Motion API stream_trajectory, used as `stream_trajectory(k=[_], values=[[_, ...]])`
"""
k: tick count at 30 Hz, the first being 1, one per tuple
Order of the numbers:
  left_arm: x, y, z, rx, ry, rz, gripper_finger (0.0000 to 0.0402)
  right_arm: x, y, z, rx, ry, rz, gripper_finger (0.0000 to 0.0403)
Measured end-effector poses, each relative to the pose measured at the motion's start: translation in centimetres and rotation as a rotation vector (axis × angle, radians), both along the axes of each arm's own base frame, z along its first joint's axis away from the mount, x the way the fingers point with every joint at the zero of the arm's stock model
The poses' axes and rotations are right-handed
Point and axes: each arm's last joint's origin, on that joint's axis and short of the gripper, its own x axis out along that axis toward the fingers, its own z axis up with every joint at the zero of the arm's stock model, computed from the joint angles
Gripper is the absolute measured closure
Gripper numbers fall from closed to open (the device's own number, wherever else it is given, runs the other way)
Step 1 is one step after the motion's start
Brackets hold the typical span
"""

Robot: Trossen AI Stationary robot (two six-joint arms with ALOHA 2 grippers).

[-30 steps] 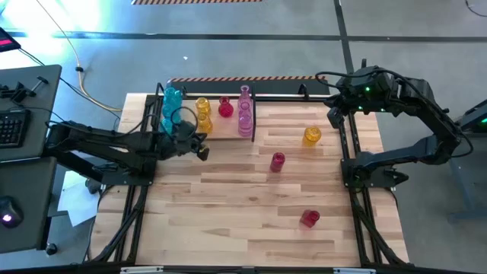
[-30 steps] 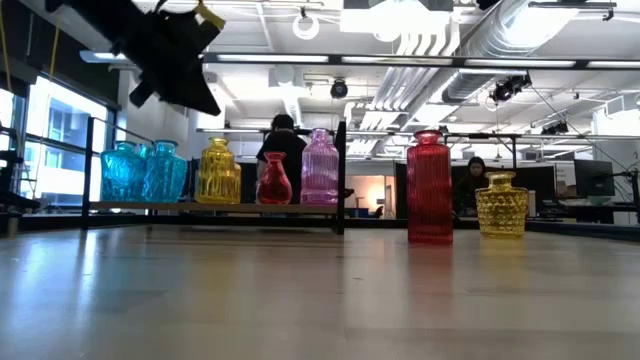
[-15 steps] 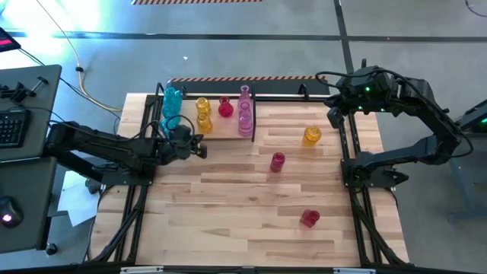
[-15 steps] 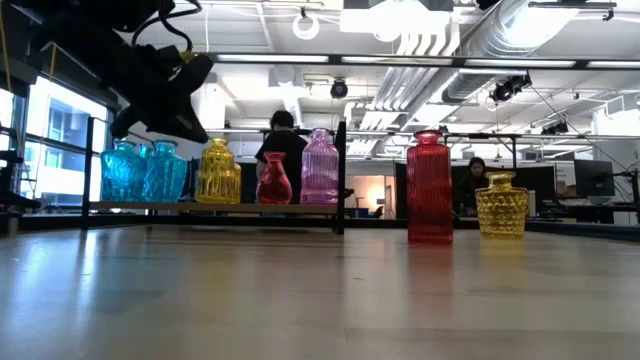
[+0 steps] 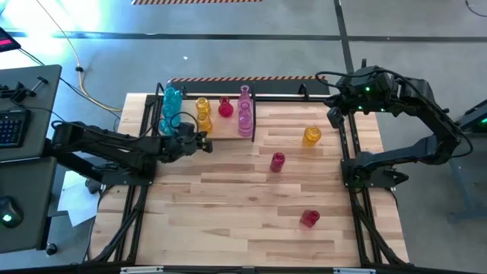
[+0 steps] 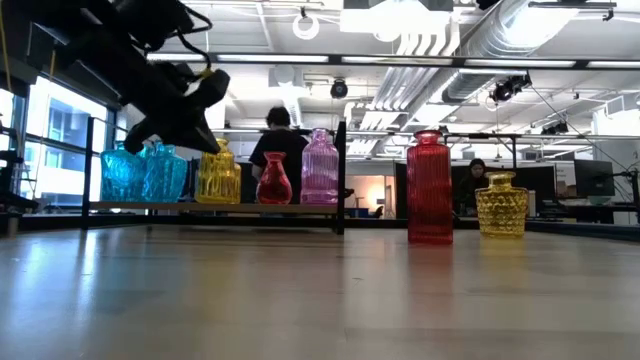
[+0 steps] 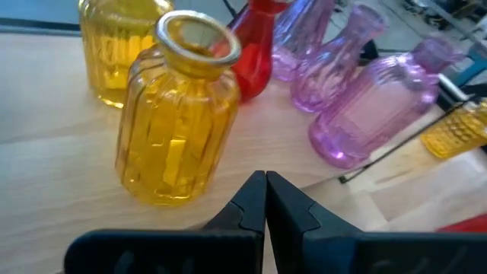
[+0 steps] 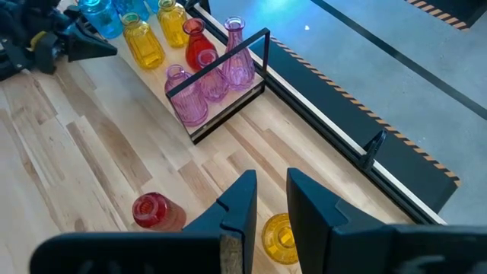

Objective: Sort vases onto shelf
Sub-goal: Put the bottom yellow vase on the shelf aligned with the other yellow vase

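Note:
The shelf stands at the table's far left with cyan, yellow, red and pink vases upright on its plank. My left gripper hovers shut and empty just in front of the shelf, pointing at a ribbed yellow vase; its fingertips meet short of it. Three loose vases stand on the tabletop: a yellow one, a tall red one and a red one. My right gripper waits open above the far right.
Black frame rails run along the table's left and right sides. A desk with a keyboard stands left of the table. Bare wood lies in the middle and near parts. People show in the room beyond.
My left gripper has come down from high above the table to about the height of the shelf's vases, staying in front of the shelf's left half. The vases and the right arm have kept still.

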Motion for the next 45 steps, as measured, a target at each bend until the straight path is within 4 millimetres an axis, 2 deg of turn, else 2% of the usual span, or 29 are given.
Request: stream_trajectory(k=[11, 22, 45], values=[[0.6, 1.2, -1.1, -0.018, 0.018, 0.05, 0.0401, 0.0, 0.0, 0.0, 0.0, 0.0, 0.0, 0.0347], [0.3, 2.8, -1.1, -0.028, 0.018, 0.112, 0.0401, 0.0, 0.0, 0.0, -0.002, 0.002, 0.002, 0.0347], [-0.1, 4.4, -1.1, -0.041, 0.051, 0.115, 0.0401, 0.0, 0.0, 0.0, 0.003, -0.002, -0.004, 0.0347]])
